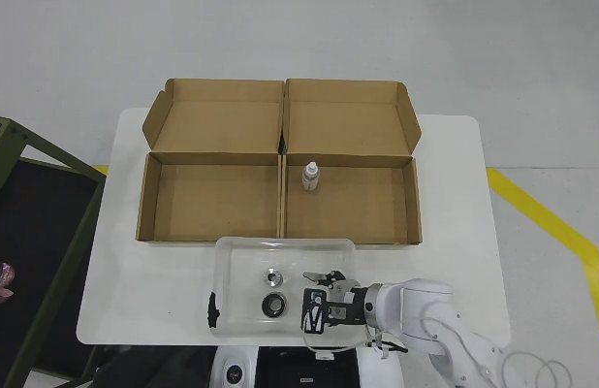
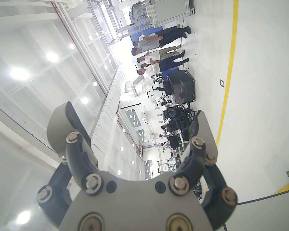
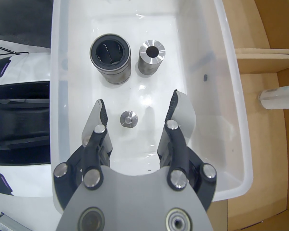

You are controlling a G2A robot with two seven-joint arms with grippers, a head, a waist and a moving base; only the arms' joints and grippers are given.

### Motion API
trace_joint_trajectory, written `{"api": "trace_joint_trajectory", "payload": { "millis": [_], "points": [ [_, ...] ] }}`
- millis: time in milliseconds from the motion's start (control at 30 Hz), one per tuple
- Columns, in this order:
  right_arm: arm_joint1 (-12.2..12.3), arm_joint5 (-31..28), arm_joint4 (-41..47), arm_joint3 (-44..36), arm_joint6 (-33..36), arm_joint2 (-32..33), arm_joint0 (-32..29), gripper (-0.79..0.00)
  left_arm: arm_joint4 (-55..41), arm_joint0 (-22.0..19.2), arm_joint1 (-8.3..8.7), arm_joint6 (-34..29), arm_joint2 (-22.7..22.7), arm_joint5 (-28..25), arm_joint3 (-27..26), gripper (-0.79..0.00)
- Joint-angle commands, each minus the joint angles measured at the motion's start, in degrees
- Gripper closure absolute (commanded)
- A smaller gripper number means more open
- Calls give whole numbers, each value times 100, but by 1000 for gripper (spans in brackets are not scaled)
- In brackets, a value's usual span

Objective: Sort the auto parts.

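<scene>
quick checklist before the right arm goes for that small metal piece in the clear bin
1. Right tool open: ok.
2. Small metal piece between its fingers: ok, though nearer one finger.
3. Bearing and steel sleeve clear of the fingers: ok, both stand apart.
4. Tool low enough to close: cannot tell.
5. Cardboard boxes open for the drop: ok.
6. Left tool pointing off into the room: ok.

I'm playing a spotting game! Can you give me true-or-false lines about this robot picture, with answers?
The right pincer is open. True.
The bin holds five metal parts. False: three.
A bottle is in one box. True.
The right pincer grips the bearing. False: it is empty, over the small stud.
The left pincer is shut. False: open.
</scene>
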Motion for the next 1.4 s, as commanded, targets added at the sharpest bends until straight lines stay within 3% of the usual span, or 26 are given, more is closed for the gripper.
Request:
{"api": "trace_joint_trajectory", "payload": {
  "millis": [0, 367, 567, 667, 833, 1000, 1367],
  "points": [
    [-3, 35, -30, 21, 68, -61, 21, -523, 0, 0, 0, 0, 0, 0, 0, -785],
    [-17, 254, -164, 155, 570, -331, 181, -505, 0, 0, 0, 0, 0, 0, 0, -785],
    [-30, 345, -223, 219, 781, -480, 263, -453, 0, 0, 0, 0, 0, 0, 0, -785],
    [-36, 383, -225, 236, 843, -535, 306, -382, 0, 0, 0, 0, 0, 0, 0, -785],
    [-50, 431, -208, 286, 928, -626, 389, -342, 0, 0, 0, 0, 0, 0, 0, -785],
    [-64, 428, -156, 341, 1027, -727, 479, 0, 0, 0, 0, 0, 0, 0, 0, -785],
    [-52, 429, 129, 88, 950, -682, 569, 0, 0, 0, 0, 0, 0, 0, 0, -785]
  ]
}}
